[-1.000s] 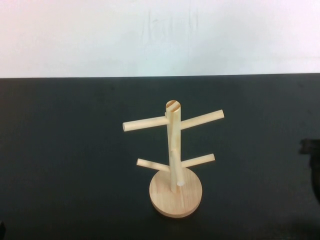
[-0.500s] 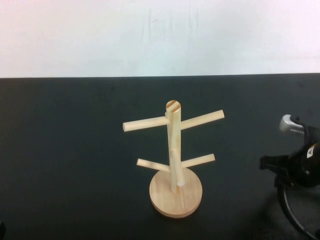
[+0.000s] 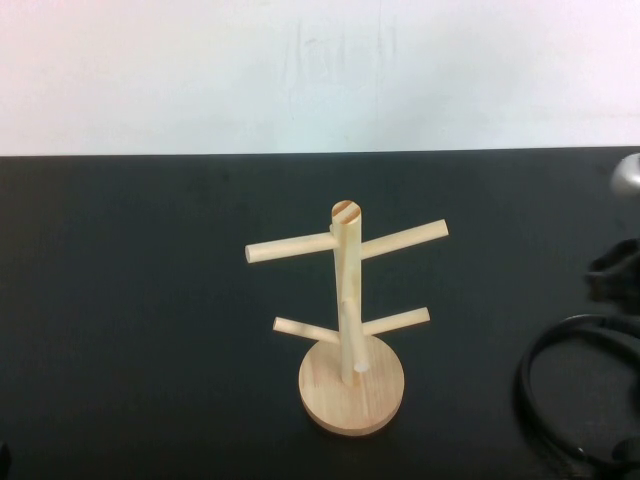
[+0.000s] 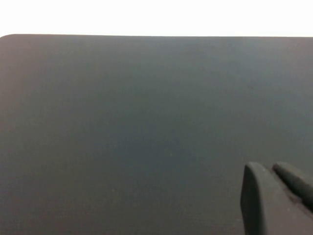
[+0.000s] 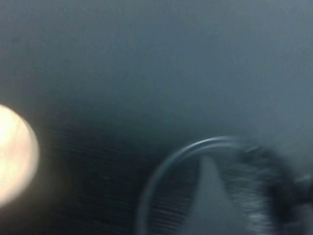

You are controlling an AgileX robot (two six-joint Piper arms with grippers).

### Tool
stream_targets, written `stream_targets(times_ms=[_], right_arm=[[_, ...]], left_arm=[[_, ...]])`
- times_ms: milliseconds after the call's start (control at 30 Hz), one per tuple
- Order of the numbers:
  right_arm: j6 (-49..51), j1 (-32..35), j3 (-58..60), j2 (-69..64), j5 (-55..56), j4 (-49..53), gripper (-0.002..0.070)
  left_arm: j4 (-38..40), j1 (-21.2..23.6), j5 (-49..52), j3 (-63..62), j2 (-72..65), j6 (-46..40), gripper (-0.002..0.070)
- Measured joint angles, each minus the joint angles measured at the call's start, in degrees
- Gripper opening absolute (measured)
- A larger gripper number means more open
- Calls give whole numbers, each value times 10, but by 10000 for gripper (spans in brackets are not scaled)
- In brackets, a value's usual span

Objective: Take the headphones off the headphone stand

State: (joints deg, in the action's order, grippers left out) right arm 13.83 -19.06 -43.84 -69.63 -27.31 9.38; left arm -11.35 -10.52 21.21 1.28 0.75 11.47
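The headphone stand [image 3: 350,330] is light wood with a round base, an upright post and several angled pegs. It stands at the table's middle with nothing hanging on it. The black headphones [image 3: 556,392] show as a dark headband arc at the front right, partly cut off by the edge. The arc also shows blurred in the right wrist view [image 5: 168,164]. My right gripper [image 3: 616,275] is at the far right edge, just above the headphones. My left gripper [image 4: 274,188] is shut and empty over bare table, only a sliver at the front left corner of the high view.
The black table [image 3: 150,300] ends at a white wall [image 3: 300,70] behind. A pale round blur in the right wrist view [image 5: 12,156] looks like the stand's base.
My right arm came into view at the right edge with the headphones, then shifted further right. The headband arc now sits lower at the front right. The stand has not moved.
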Motion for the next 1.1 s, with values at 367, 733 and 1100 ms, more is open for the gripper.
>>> stream_targets(times_ms=[367, 733, 1100], right_arm=[[-138, 0, 0, 279, -154, 156, 6], [-138, 0, 0, 367, -168, 195, -2], [-138, 15, 0, 380, -171, 195, -3]], left_arm=[[0, 0, 0, 0, 0, 0, 2], [0, 0, 0, 0, 0, 0, 2], [0, 0, 0, 0, 0, 0, 2]])
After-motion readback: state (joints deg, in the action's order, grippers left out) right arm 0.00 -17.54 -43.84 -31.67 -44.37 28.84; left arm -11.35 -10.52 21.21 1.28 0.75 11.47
